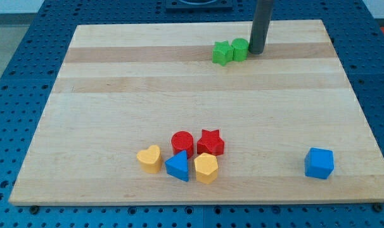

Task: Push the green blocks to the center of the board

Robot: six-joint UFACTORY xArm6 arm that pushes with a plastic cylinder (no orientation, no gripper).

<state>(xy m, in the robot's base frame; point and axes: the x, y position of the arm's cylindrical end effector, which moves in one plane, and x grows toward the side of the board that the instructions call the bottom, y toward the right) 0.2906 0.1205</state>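
My tip [256, 51] stands at the far edge of the wooden board [116, 95], right of centre, touching or just beside the right face of the green cylinder [240, 49]. The green star [222, 53] sits immediately left of that cylinder, the two touching, so both green blocks lie together near the far edge. The rod has no jaws and holds nothing; it can only shove.

The step in hand looks like the start of the push: the greens have not reached the middle of the board. From where the tip is, a push would drive them leftward along the far edge, not toward the centre. I judge the next move calls for bringing the tip round to the far side of the pair, then pushing them toward the near side and slightly left.

Near the near edge sits a cluster: red cylinder [182, 143], red star [210, 142], yellow heart [149, 158], blue triangle [177, 166], yellow hexagon [206, 168]. A blue cube [319, 163] lies apart at the near right.
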